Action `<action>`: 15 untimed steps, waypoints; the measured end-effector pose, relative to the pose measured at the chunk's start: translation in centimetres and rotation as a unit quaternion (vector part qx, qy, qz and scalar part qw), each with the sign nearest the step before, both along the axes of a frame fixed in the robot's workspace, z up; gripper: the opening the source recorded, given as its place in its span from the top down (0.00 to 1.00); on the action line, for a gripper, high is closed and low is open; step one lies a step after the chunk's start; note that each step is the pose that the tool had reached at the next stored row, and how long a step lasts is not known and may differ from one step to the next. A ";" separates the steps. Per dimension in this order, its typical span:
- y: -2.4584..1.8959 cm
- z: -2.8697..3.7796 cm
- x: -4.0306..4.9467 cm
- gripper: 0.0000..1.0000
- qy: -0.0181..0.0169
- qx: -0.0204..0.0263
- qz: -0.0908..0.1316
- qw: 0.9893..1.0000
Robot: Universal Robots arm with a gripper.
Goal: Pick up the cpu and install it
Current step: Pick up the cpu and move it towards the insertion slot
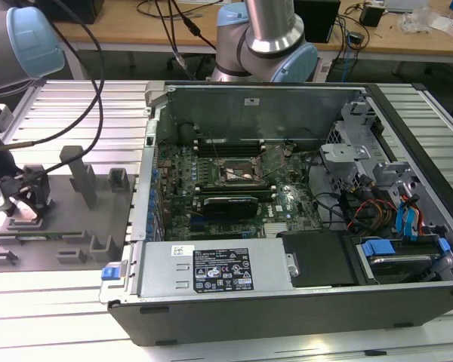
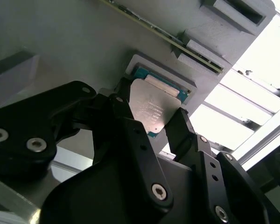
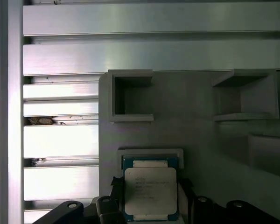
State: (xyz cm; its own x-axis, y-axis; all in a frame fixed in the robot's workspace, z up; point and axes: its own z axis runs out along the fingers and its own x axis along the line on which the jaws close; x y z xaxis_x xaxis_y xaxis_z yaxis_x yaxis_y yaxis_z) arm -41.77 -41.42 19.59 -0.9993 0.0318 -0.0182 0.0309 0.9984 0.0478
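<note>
One ribbed aluminium table [image 1: 68,302] carries everything, and in the exterior view one wooden workbench [image 1: 136,32] strewn with cables runs behind it at twelve o'clock. One open black computer case [image 1: 287,302] takes the table's middle, with one green motherboard [image 1: 287,204] inside and one dark square socket frame [image 1: 238,172] near the board's centre. At nine o'clock from the case lies one flat grey plastic fixture plate [image 1: 64,226] with upright blocks and posts. One grey and pale-blue robot arm [image 1: 268,34] rises at twelve o'clock and bends round to nine o'clock, where its black gripper [image 1: 26,197] hangs low over the plate. In the first wrist view two open grey pockets [image 3: 130,95] stand on the plate beyond the chip. One cpu [image 3: 150,189] [image 2: 154,109], a flat square chip with a silvery metal top, sits in a shallow grey nest [image 3: 151,152] on the plate. In both wrist views the gripper [image 3: 150,205] [image 2: 151,119] is clenched on it, its two black fingers [image 2: 179,130] pressed against opposite edges.
</note>
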 end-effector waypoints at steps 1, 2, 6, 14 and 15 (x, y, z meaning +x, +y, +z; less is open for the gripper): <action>0.00 0.10 0.00 0.45 0.000 0.000 0.000 1.000; 0.00 0.23 0.00 0.45 0.000 0.000 0.000 1.000; 0.00 0.95 0.00 0.45 0.000 0.000 0.000 1.000; 0.00 2.44 0.00 0.45 0.000 0.000 0.000 1.000; 0.00 2.50 0.01 0.45 0.000 0.000 0.000 1.000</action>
State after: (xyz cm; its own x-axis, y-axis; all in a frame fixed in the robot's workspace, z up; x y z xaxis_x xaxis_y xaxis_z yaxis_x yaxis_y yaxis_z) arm -41.76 -41.42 22.08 -0.9993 0.0318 -0.0186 0.0309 0.9984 0.0480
